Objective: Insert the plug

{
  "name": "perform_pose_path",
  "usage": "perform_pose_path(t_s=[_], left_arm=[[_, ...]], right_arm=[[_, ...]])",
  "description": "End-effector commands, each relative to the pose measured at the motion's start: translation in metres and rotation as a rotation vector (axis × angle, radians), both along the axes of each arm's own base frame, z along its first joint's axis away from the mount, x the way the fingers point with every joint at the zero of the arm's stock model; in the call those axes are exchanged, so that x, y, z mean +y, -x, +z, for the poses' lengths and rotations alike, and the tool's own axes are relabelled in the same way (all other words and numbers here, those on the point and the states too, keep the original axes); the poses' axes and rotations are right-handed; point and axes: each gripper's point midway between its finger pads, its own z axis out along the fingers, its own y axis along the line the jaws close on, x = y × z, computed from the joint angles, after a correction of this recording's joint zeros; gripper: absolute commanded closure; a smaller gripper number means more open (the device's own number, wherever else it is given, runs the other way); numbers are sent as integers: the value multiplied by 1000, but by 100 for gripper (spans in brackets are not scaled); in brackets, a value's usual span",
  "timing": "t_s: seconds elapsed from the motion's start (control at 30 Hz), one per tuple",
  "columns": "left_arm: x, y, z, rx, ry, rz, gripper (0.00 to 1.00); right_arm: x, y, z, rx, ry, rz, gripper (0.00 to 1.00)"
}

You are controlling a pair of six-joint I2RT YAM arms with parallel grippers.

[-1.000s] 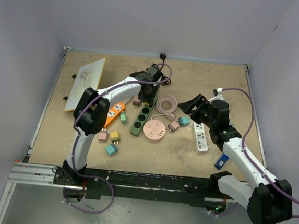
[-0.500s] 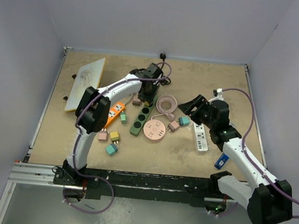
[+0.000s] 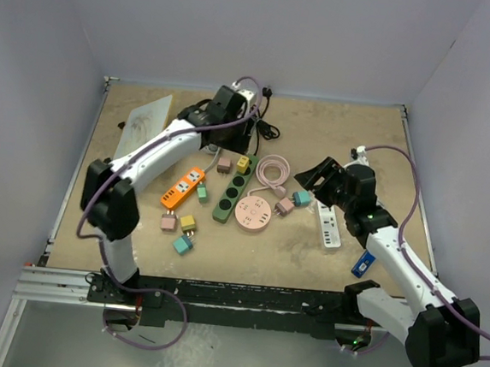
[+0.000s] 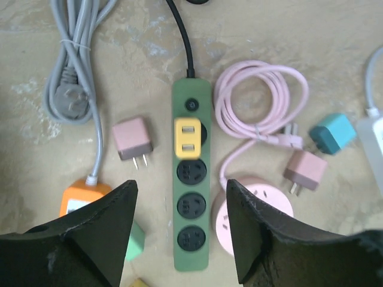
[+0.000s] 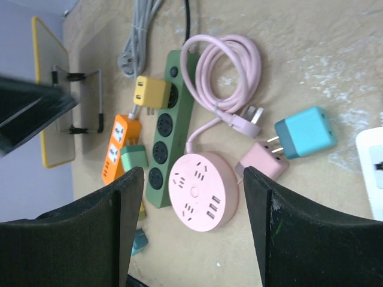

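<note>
Left gripper (image 4: 179, 190): my fingers (image 4: 90, 233) stand spread wide with nothing between them. It hangs above the table (image 3: 319, 126), looking down at a slant on the green power strip (image 4: 191, 251).

Right gripper (image 5: 188, 179): fingers likewise spread, nothing held. It is poised above the right half of the table, aimed toward the middle cluster of items and touching none of them.

Task item: the yellow plug (image 4: 186, 137) sits on the green power strip, on the first socket below the round switch at the cable end. From the right wrist view it stands up from the strip's face. Whether its prongs are fully home I cannot tell. The three sockets below it are bare.

Surroundings, as seen:
- pink round hub (image 4: 263, 206) just beside the strip's lower right, its pink cable (image 4: 260, 98) coiled beyond it
- pink adapter (image 4: 132, 139) lying left of the strip, apart from it, prongs showing
- teal adapter (image 5: 305, 133) right of the pink cable coil
- orange power strip (image 3: 183, 187) left of the green one
- white power strip (image 3: 328, 223) under my right arm
</note>
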Motion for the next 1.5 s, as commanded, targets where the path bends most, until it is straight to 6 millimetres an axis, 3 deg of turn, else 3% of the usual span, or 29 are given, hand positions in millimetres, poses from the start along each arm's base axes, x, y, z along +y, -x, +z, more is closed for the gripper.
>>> perform_pose_path(t_s=[0.0, 0.1, 0.23, 0.43, 0.6, 0.77, 1.13, 1.37, 1.47], left_arm=[[6, 14, 70, -219, 219, 49, 42], [18, 36, 87, -305, 325, 83, 43], [35, 62, 92, -362, 398, 111, 43], [58, 89, 123, -489, 456, 114, 44], [68, 109, 133, -574, 569, 115, 44], [67, 118, 135, -615, 631, 91, 44], [61, 114, 122, -587, 607, 70, 44], [61, 113, 118, -580, 605, 76, 44], [60, 112, 116, -573, 607, 82, 44]], right_arm=[[-16, -14, 10, -38, 125, -37, 30], [-26, -16, -9, 10, 242, -22, 30], [-40, -23, -25, 66, 366, -38, 30], [-40, -26, -54, 168, 390, -77, 33], [-29, -31, -73, 217, 457, -61, 33], [-24, -37, -94, 288, 559, 25, 31], [-30, -32, -127, 384, 629, 41, 27], [-25, -42, -129, 345, 587, 12, 35], [-21, -47, -128, 329, 576, 17, 45]])
